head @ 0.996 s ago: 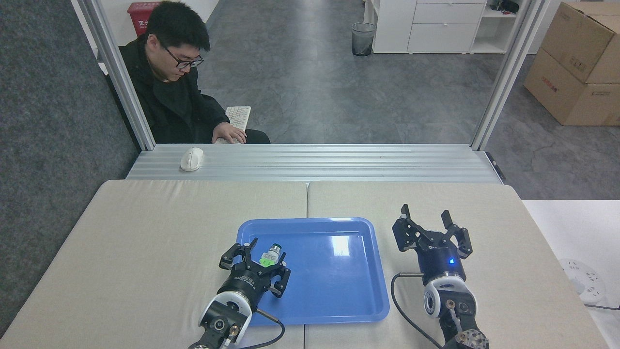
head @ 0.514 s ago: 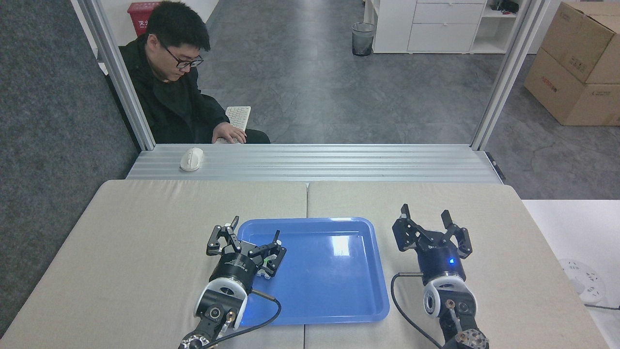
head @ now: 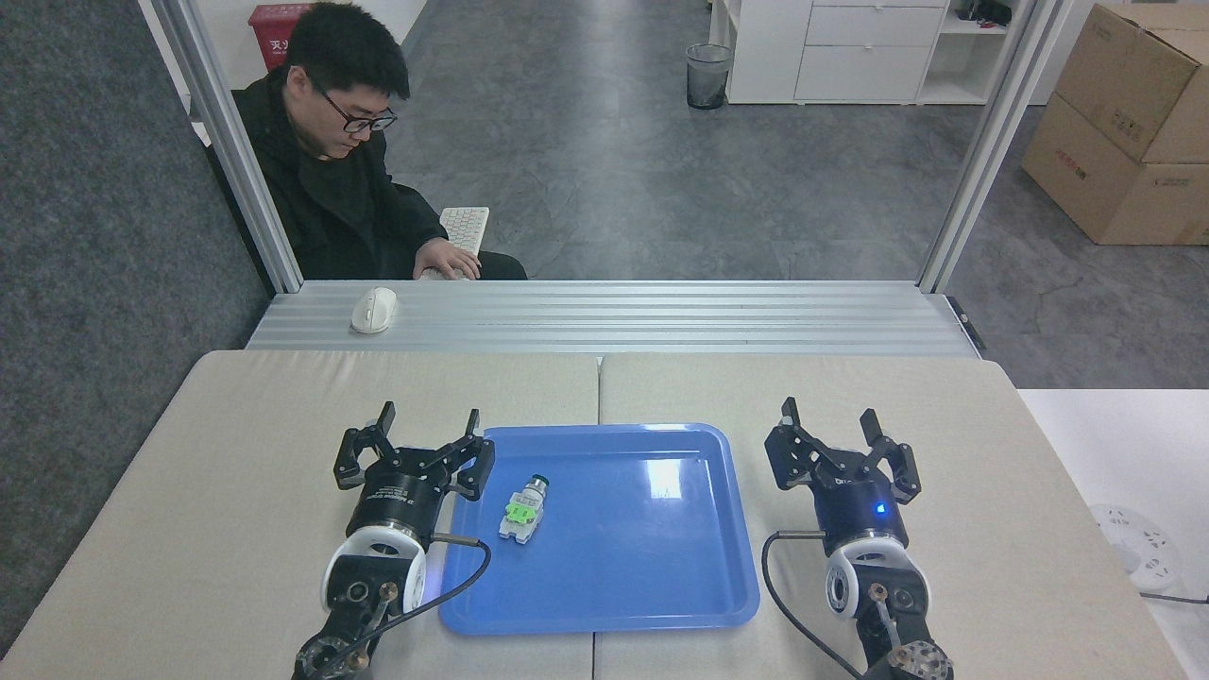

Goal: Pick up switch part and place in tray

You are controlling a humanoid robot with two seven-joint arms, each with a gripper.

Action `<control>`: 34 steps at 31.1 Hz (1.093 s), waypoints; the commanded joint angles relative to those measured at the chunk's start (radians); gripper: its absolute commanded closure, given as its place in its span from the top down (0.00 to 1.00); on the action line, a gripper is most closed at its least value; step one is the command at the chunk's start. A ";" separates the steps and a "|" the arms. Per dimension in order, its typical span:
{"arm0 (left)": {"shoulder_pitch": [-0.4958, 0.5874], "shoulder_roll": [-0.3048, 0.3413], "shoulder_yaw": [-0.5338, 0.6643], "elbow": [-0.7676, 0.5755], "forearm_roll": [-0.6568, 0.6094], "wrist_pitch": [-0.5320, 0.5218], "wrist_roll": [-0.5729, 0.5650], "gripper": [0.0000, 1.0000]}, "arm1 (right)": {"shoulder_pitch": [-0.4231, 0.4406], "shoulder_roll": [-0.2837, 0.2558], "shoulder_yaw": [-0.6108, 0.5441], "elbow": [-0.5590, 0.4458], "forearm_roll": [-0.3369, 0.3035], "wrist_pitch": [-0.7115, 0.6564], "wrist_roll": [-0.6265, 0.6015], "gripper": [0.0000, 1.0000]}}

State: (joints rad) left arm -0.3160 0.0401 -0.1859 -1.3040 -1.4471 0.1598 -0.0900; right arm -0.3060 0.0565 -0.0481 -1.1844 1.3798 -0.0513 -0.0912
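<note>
Since the switch part (head: 522, 511) already lies flat on the floor of the tray (head: 661, 604), you can judge the placing as done: it sits in the tray's left half, near the left rim but apart from it, its silvery tip pointing toward the far edge and its green middle piece facing up. Nothing grips it. Your left gripper (head: 427, 444) hovers just outside the tray's left rim, over the beige table pad (head: 236, 453), with its fingers spread wide and nothing between them; one fingertip reaches about to the rim line, though you cannot tell from this view whether it touches the plastic. Your right gripper (head: 831, 427) stands to the right of the tray, apart from it, fingers likewise spread and empty. As for what the tray holds, you will find only that one part; the rest of the blue floor is bare and shows a glare patch toward the far right corner. What seems left, by my reading, is only to draw the left arm clear of the rim. Beyond the table a person (head: 340, 151) sits at a keyboard (head: 465, 229), with a mouse (head: 374, 309) on the metal ledge.
</note>
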 commanded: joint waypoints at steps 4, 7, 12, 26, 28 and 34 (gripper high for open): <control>0.026 0.030 0.128 -0.014 0.033 -0.013 0.018 0.99 | -0.001 0.000 0.001 0.000 0.001 0.001 -0.001 1.00; 0.021 0.029 0.129 -0.015 0.033 -0.013 0.016 0.99 | -0.001 0.000 0.001 0.000 -0.001 0.001 -0.001 1.00; 0.023 0.035 0.129 -0.024 0.033 -0.017 0.018 1.00 | -0.001 0.000 0.001 0.000 0.001 0.001 -0.001 1.00; 0.023 0.029 0.129 -0.078 0.034 -0.025 0.018 1.00 | -0.001 0.000 0.001 0.000 0.001 0.001 -0.001 1.00; 0.021 0.030 0.128 -0.078 0.034 -0.026 0.018 1.00 | -0.001 0.000 0.001 0.000 0.001 0.001 -0.001 1.00; 0.028 0.029 0.128 -0.078 0.034 -0.026 0.018 1.00 | -0.001 0.000 0.001 0.000 0.001 0.001 -0.001 1.00</control>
State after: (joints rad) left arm -0.2916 0.0664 -0.0749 -1.3544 -1.4136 0.1341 -0.0723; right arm -0.3067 0.0567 -0.0476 -1.1843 1.3803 -0.0513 -0.0919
